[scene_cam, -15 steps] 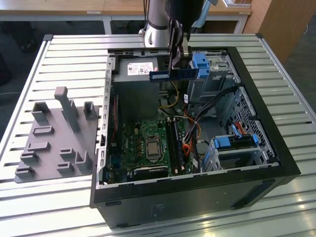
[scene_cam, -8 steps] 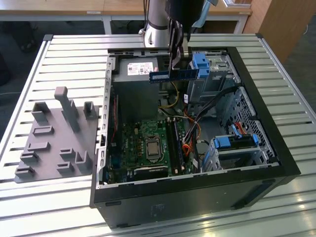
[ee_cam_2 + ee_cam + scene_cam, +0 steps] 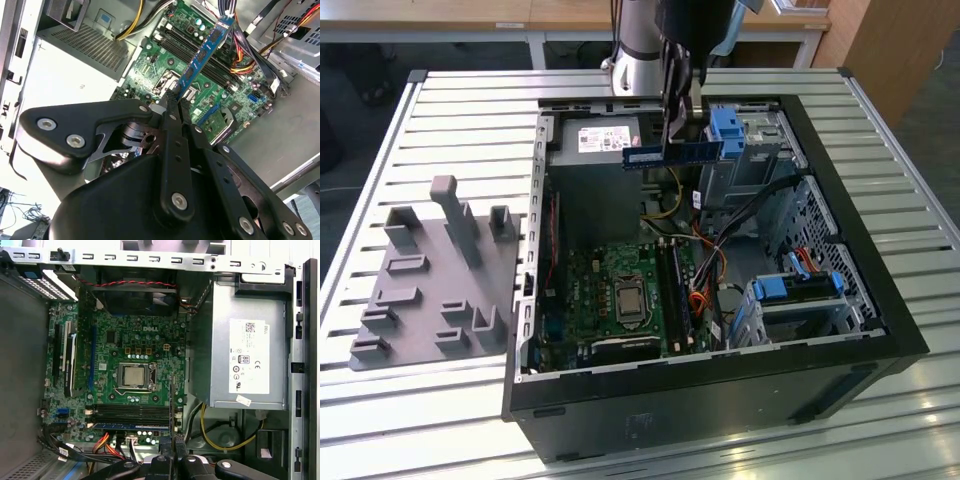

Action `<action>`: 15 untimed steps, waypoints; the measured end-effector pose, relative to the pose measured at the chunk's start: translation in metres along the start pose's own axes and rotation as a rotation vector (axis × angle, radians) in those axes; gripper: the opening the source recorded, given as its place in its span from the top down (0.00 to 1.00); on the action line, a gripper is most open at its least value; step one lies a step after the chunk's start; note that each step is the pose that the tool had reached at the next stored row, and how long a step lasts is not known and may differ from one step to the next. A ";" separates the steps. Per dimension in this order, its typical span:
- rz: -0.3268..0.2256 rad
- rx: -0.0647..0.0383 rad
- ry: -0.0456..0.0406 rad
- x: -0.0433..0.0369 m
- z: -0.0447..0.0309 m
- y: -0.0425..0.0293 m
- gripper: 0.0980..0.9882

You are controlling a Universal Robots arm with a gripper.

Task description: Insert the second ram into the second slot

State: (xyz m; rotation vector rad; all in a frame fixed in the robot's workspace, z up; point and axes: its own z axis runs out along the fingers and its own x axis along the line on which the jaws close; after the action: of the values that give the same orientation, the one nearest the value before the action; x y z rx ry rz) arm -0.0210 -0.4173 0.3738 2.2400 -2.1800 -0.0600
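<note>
Blue stick clamped above the open case, well clear of its slot.

Nearest in the second wrist view, the gripper [image 3: 176, 97] has its black fingers pinched tight on the second ram [image 3: 205, 52] near its middle. Most of the board juts free, which I judge keeps the fingers clear of the slot latches. Beyond it the black memory slots [image 3: 175, 42] run across the green motherboard [image 3: 160, 70], and the stick does not touch them. In the exterior view it hangs level in the upper middle of the frame, over the far part of the case [image 3: 880, 300]. The blue drive cage [image 3: 728, 130] is just beside it toward the exterior view's right, and the grey power supply [image 3: 570, 150] is behind. The case lies on its side on the slatted table [image 3: 470, 120], so the slots face upward, probably to suit a straight push from above.
</note>
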 end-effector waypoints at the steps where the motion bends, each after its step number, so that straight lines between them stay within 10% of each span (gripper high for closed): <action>1: 0.000 0.000 0.0000 0.0004 0.0000 0.0000 0.96; 15: 0.000 0.000 -0.0001 0.0080 -0.0001 0.0002 0.96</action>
State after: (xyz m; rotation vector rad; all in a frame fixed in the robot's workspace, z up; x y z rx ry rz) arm -0.0210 -0.4253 0.3738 2.2401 -2.1801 -0.0601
